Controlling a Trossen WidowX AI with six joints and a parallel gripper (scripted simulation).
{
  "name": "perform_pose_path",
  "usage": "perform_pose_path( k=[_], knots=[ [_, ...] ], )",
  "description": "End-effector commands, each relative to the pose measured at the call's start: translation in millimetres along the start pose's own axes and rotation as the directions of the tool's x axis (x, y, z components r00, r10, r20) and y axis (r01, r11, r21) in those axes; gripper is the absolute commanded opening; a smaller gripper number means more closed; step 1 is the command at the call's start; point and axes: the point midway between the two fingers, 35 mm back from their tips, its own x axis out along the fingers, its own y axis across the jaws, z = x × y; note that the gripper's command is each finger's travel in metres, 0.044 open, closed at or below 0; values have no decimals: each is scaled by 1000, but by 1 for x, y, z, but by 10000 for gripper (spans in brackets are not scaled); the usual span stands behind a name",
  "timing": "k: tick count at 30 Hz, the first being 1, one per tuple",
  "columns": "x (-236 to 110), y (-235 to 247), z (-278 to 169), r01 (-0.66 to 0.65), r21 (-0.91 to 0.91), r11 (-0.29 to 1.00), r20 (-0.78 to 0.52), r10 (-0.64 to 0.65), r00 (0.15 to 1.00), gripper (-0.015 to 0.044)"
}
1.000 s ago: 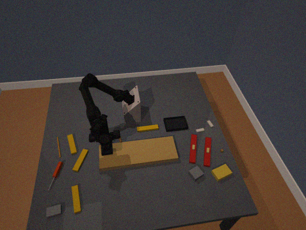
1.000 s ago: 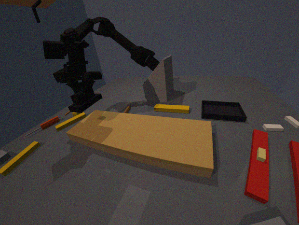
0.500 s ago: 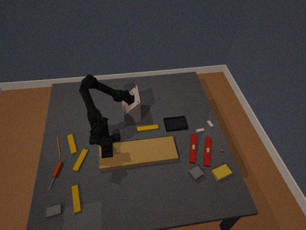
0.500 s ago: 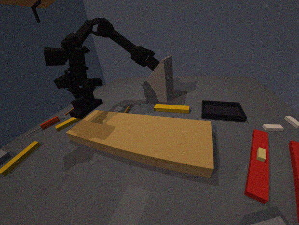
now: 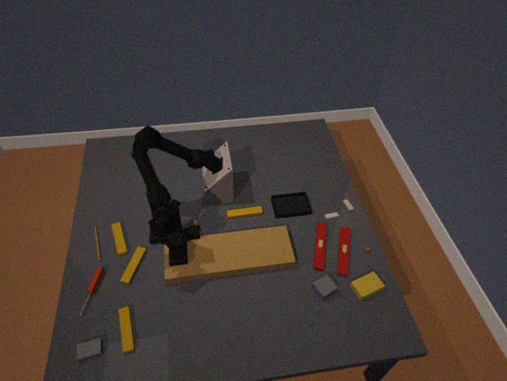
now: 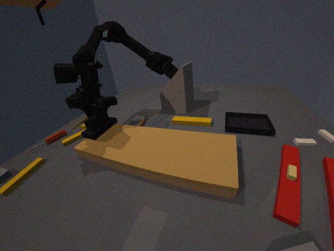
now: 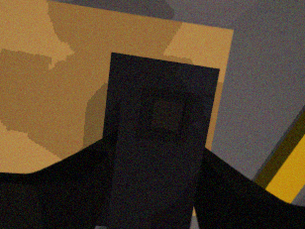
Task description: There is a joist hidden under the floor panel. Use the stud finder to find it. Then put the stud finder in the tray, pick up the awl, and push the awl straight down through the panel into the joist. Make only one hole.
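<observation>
Jaws clamped on the stud finder (image 7: 158, 143), a dark flat block with a small square window on its upper face, and the gripper (image 5: 178, 250) holds it down at the left end of the floor panel (image 5: 241, 249). From the exterior view the block's underside looks to be touching or just above the tan surface; I cannot tell which. The relation that matters next is the panel's long axis: it runs left to right across the desk (image 5: 253, 327), and nearly all of it lies to the right of the held tool, so a sweep for the hidden joist would have to travel rightward along that length. The tool's own long side lies across the panel, roughly square to that sweep. The tray (image 5: 291, 204) sits beyond the panel's far edge toward its right end, well apart from the jaws. The awl (image 5: 93, 285), red-handled, lies on the desk left of the panel.
</observation>
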Motion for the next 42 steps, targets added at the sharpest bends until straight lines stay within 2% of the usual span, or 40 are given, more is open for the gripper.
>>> perform_pose_path(
  k=[1,17,42],
  knots=[
    [5,2,0,-3,-8,1000,7,3,1000,0],
    [21,3,-5,-2,-9,1000,7,2,1000,0],
    [21,82,-6,-7,-8,1000,6,7,1000,0]
  ],
)
